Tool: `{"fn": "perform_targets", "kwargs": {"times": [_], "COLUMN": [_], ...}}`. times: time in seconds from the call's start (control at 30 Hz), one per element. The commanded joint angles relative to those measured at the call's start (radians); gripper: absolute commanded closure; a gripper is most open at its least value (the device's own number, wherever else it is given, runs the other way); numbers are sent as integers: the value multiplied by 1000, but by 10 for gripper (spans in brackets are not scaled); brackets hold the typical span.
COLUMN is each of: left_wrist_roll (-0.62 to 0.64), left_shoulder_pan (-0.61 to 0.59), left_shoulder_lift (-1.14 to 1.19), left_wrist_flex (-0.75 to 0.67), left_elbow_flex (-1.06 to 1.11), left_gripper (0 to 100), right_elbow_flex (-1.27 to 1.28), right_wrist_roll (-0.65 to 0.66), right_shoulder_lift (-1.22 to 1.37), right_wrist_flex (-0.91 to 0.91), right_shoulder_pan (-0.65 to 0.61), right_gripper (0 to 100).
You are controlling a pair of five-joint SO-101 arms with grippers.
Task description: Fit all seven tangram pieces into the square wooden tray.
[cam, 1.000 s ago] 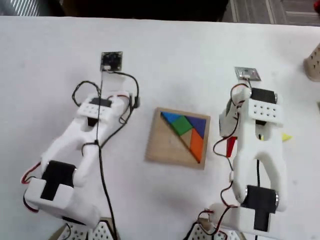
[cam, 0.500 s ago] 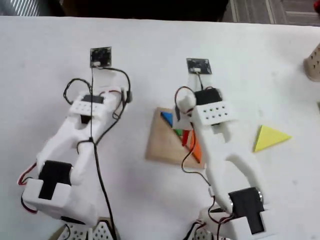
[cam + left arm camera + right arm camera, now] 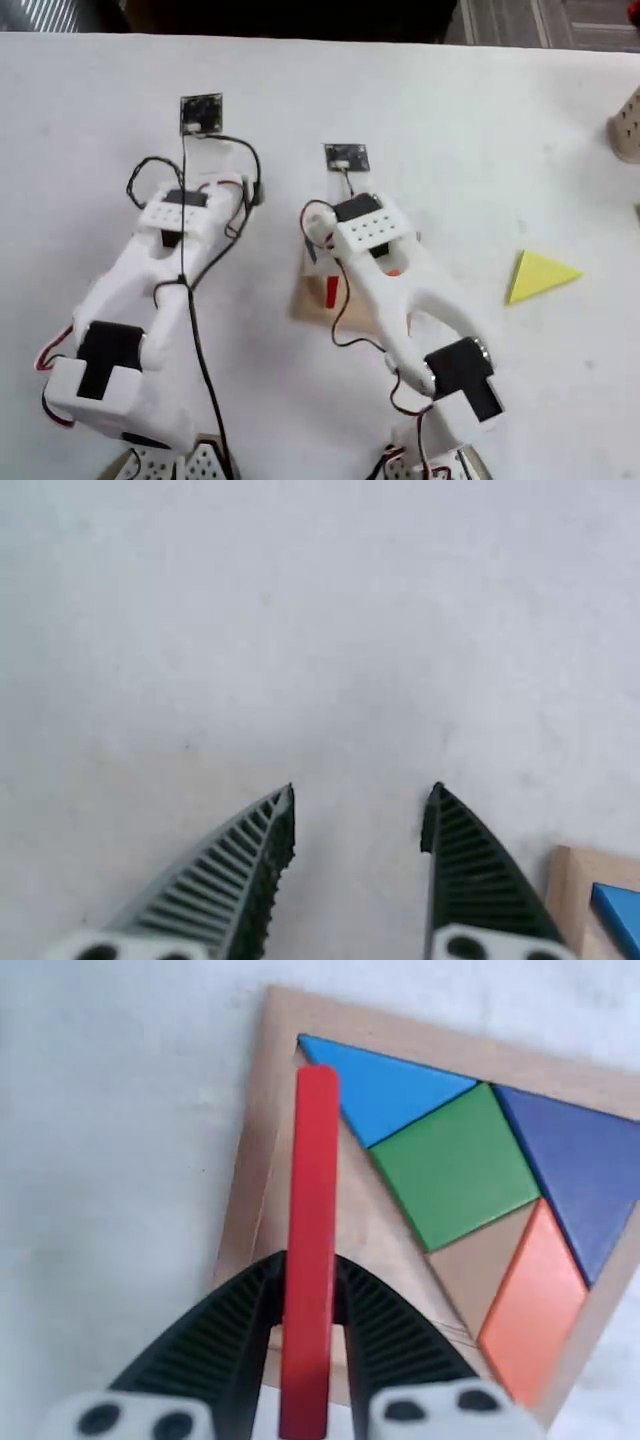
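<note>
Here, my right gripper [image 3: 310, 1265] clamps the red piece [image 3: 312, 1190] on edge over bare wood of the tray [image 3: 248, 1195], beside the blue triangle [image 3: 385, 1085]; my left gripper [image 3: 360, 815] hangs, jaws apart, above the table [image 3: 300, 630].

right tool [image 3: 308, 1265] shifted left, red piece [image 3: 315, 1160] over tray [image 3: 252, 1160]

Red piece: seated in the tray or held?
Held, not seated. The right gripper is shut on the red piece, which stands on edge over the bare part of the wooden tray.
</note>
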Motion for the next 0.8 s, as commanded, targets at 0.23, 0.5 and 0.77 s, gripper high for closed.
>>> {"fn": "perform_targets", "kwargs": {"times": [0.23,0.5,0.77], "left_wrist_roll": [-5,-6,-6], "left_shoulder_pan": [8,12,12], "left_shoulder_lift": [-45,-45,-45], "left_wrist_flex": [5,5,5], "left_elbow_flex": [-51,-49,-48], "left_gripper": [782,782,782], "right_elbow_flex": [-63,-216,-265], "right_wrist_roll": [-9,86,227], "right_shoulder_lift": [61,-50,-231], "right_wrist_flex": [5,248,417], "right_shoulder_pan": [-62,-2,171], "right_gripper": [687,662,662]}}
